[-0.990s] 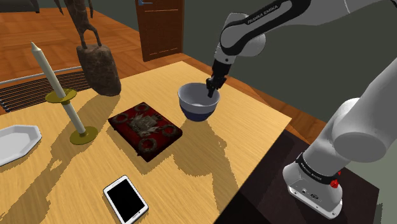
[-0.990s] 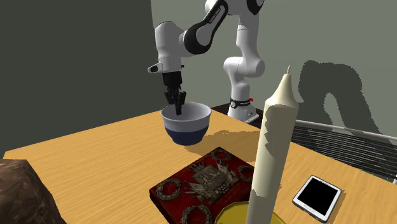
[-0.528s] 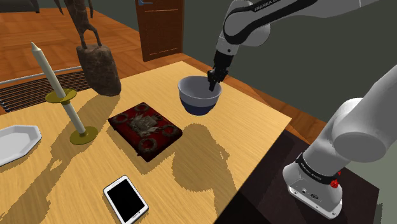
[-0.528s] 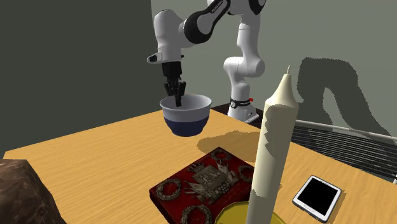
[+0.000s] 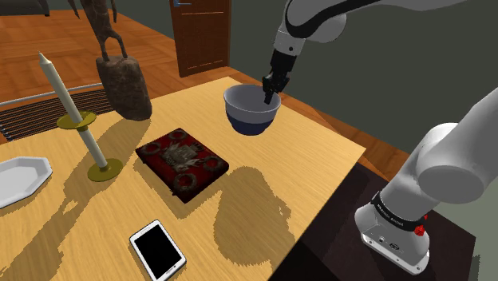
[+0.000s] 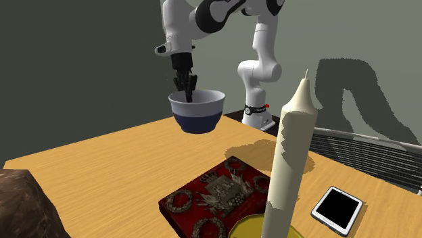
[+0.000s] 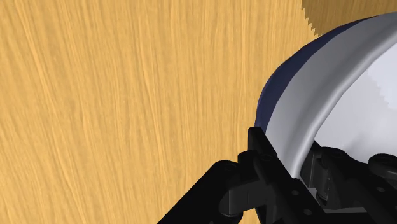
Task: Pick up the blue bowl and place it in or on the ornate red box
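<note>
Hand: my hand is clamped on the rim of the blue bowl.
Bowl: it hangs in the air, clear of the worktop.
Done: the pick-up, I judge.
Left: carrying it over the ornate red box, well apart from it, and setting it down.

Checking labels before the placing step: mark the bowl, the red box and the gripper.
bowl (image 5: 250,125), shoulder view, blue outer wall.
red box (image 5: 182,162), shoulder view, ornate lid.
gripper (image 6: 187,93), second exterior view, between its fingertips.
</note>
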`<action>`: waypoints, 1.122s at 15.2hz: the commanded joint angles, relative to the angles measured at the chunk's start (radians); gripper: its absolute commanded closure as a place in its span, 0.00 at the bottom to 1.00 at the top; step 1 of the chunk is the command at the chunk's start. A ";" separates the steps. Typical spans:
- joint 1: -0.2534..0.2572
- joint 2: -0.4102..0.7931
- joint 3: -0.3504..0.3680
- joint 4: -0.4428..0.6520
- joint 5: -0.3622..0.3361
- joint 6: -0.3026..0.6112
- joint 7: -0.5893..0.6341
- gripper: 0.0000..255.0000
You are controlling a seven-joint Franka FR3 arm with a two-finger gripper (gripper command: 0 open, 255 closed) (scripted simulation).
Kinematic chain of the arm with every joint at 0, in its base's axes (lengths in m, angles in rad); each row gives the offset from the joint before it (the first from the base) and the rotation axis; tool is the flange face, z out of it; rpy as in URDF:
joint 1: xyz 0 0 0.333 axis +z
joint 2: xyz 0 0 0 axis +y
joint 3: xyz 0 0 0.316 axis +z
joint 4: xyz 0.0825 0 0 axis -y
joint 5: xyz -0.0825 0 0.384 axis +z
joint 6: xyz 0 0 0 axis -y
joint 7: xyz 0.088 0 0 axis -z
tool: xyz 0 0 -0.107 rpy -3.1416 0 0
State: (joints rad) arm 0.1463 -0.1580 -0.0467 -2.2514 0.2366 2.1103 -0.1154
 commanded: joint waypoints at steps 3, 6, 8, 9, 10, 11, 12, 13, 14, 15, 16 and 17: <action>0.021 0.020 0.028 0.052 0.001 -0.022 0.054 1.00; 0.051 0.067 0.065 0.115 0.002 -0.023 0.122 1.00; 0.070 0.102 0.088 0.162 -0.001 -0.026 0.168 1.00; 0.080 0.121 0.100 0.187 -0.003 -0.028 0.190 1.00; 0.090 0.140 0.110 0.213 -0.006 -0.030 0.213 1.00; 0.100 0.161 0.121 0.241 -0.009 -0.033 0.236 1.00; 0.109 0.182 0.130 0.270 -0.014 -0.036 0.258 1.00; 0.119 0.203 0.140 0.300 -0.019 -0.041 0.281 1.00; 0.129 0.226 0.149 0.331 -0.024 -0.045 0.304 1.00; 0.139 0.249 0.157 0.364 -0.030 -0.051 0.326 1.00; 0.150 0.274 0.165 0.398 -0.037 -0.057 0.348 1.00; 0.161 0.298 0.172 0.434 -0.044 -0.064 0.370 1.00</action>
State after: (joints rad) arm 0.2965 0.1147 0.1179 -1.8552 0.1999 2.0532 0.2311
